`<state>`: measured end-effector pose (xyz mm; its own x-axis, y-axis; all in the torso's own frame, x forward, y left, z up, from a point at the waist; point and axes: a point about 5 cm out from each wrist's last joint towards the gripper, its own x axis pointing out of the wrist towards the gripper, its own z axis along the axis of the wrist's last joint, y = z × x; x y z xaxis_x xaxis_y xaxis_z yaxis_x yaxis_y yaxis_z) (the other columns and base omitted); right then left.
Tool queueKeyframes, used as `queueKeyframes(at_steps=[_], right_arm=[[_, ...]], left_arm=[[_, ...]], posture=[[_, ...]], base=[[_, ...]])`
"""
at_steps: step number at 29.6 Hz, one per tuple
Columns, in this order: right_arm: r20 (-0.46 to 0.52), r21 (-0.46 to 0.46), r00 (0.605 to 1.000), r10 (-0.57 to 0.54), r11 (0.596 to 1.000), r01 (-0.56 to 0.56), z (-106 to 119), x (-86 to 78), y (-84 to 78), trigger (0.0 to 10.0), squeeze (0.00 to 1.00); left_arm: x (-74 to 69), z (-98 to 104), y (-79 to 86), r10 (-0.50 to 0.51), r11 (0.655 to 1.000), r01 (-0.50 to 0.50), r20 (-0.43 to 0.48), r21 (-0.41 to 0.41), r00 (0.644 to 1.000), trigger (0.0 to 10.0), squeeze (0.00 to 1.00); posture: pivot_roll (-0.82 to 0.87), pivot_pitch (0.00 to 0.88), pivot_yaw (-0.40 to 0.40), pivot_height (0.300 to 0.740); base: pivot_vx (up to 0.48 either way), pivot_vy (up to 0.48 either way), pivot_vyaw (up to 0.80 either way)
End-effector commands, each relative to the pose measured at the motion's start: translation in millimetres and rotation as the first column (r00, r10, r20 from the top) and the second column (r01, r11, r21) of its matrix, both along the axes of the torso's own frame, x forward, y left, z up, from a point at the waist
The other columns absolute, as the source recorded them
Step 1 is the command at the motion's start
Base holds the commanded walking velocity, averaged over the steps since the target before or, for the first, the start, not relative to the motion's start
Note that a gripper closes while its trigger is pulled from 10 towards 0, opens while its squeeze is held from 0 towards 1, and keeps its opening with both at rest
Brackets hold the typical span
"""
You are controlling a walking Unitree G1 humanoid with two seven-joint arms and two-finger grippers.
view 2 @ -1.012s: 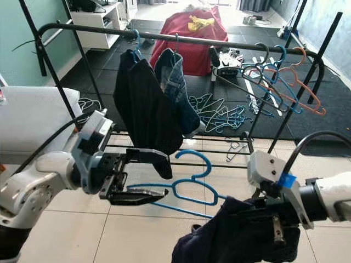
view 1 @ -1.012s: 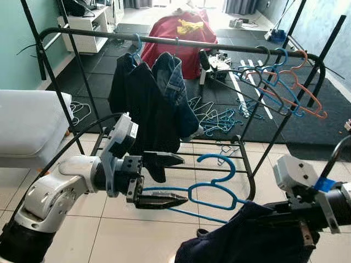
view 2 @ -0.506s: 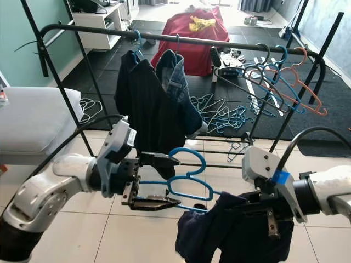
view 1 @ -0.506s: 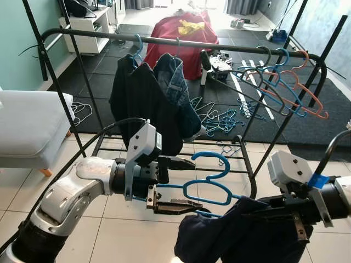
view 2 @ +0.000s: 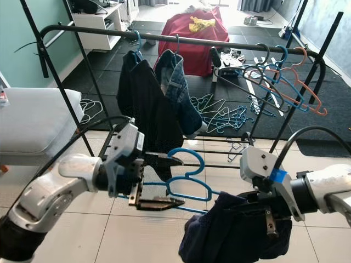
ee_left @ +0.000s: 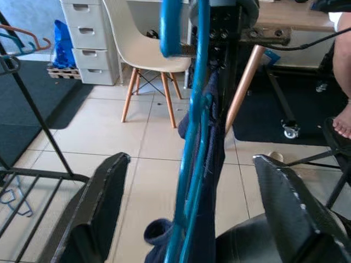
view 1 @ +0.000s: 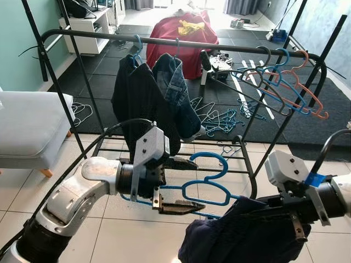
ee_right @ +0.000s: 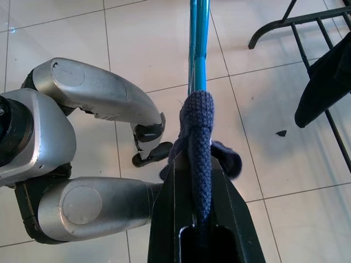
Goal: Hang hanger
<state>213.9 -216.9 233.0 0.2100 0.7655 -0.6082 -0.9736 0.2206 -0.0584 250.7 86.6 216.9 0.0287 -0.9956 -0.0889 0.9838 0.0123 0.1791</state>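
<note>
Right now I'm spreading the left gripper [view 1: 178,185] around the blue hanger [view 1: 205,183] at lower centre, while the right gripper [ee_right: 200,208] is clenching the navy garment [view 1: 241,235] so it's steady

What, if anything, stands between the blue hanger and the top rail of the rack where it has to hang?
Nothing visible blocks it. The blue hanger sits low between the open left gripper and the right gripper, which pinches its dark garment. The rail has a bare stretch between the hung clothes and the spare hangers.

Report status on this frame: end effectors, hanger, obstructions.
Left end effector open around blue hanger. Right end effector shut on navy garment. Rack rail ahead, partly occupied.
</note>
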Motion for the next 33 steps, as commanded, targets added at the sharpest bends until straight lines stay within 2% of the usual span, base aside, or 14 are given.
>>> queueKeyframes(at_steps=[1,4,5,7,8,9,15,16,19,29,30,31,32,33], right_arm=[[0.017,-0.004,1.000,0.021,1.000,-0.021,3,0.1,2.2,0.0,0.00],[0.017,-0.005,1.000,0.022,1.000,-0.022,3,0.2,2.1,0.0,0.00],[0.018,-0.005,1.000,0.023,1.000,-0.023,3,0.3,2.2,0.0,0.00],[0.018,-0.005,1.000,0.023,1.000,-0.023,3,0.3,2.2,0.0,0.00],[0.018,-0.003,1.000,0.024,1.000,-0.024,3,0.5,2.7,0.0,0.00],[0.019,-0.001,1.000,0.024,1.000,-0.024,3,0.8,3.1,0.0,0.00],[0.025,0.006,0.999,0.023,1.000,-0.023,4,1.8,4.1,0.0,0.00],[0.025,0.007,0.999,0.022,1.000,-0.022,4,2.0,4.2,0.0,0.00],[0.026,0.008,0.999,0.021,1.000,-0.022,4,2.2,4.3,0.0,0.00],[0.045,0.014,0.999,0.014,1.000,-0.015,6,4.7,4.2,0.0,0.00],[0.066,0.033,0.998,-0.010,0.999,0.008,8,8.4,4.6,3.4,0.00],[0.066,0.033,0.998,-0.010,0.999,0.008,8,8.4,4.6,3.4,0.00],[0.078,0.060,0.997,-0.021,0.998,0.017,11,10.8,5.5,10.0,0.97],[0.100,0.093,0.994,-0.033,0.995,0.024,14,13.4,6.1,10.0,1.00]], left_arm=[[-8.3,-4,-8.2,-0.058,0.998,0.058,-0.013,0.005,0.998,3.8,0.00],[-10.1,-6,-10.2,-0.073,0.997,0.073,-0.018,0.010,0.997,3.7,0.00],[-10.8,-6,-11.6,-0.079,0.997,0.079,-0.019,0.011,0.997,3.1,0.00],[-10.8,-6,-11.6,-0.079,0.997,0.079,-0.019,0.011,0.997,3.1,0.00],[-10.5,-6,-13.4,-0.076,0.997,0.076,-0.022,0.000,0.997,2.0,0.00],[-10.7,-5,-15.3,-0.076,0.997,0.076,-0.025,-0.009,0.997,1.4,0.00],[-13.2,-7,-19.5,-0.084,0.996,0.083,-0.038,-0.021,0.996,1.3,0.00],[-13.5,-7,-20.1,-0.084,0.996,0.083,-0.042,-0.023,0.996,0.5,0.00],[-13.3,-8,-20.4,-0.081,0.997,0.080,-0.043,-0.025,0.996,0.2,0.00],[-11.1,-8,-19.8,-0.065,0.998,0.063,-0.038,-0.028,0.997,0.3,0.00],[-10.8,-8,-19.9,-0.060,0.997,0.058,-0.042,-0.041,0.997,0.2,0.00],[-10.8,-8,-19.9,-0.060,0.997,0.058,-0.042,-0.041,0.997,0.2,0.00],[-10.6,-7,-20.3,-0.056,0.997,0.053,-0.048,-0.063,0.997,0.1,0.00],[-10.0,-5,-20.6,-0.050,0.994,0.044,-0.060,-0.097,0.997,0.0,0.00]], posture=[[-0.11,0.073,-0.013,0.740],[-0.10,0.074,-0.014,0.740],[-0.10,0.074,-0.014,0.740],[-0.10,0.074,-0.014,0.740],[-0.10,0.076,-0.014,0.740],[-0.10,0.076,-0.014,0.740],[-0.10,0.077,-0.014,0.740],[-0.10,0.077,-0.014,0.740],[-0.10,0.077,-0.014,0.740],[-0.10,0.079,-0.013,0.740],[-0.10,0.079,-0.013,0.740],[-0.10,0.079,-0.013,0.740],[-0.11,0.080,-0.016,0.740],[-0.11,0.080,-0.016,0.740]], base=[[0.000,0.000,0.00],[0.000,0.000,0.00],[0.000,0.000,0.00],[0.000,0.000,0.00],[0.000,0.000,0.00],[0.000,0.000,0.00],[0.000,0.000,0.00],[0.000,0.000,0.00],[0.000,0.000,0.00],[0.000,0.000,0.00],[0.000,0.000,0.00],[0.000,0.000,0.00],[0.000,0.000,0.00],[0.000,0.000,0.00]])
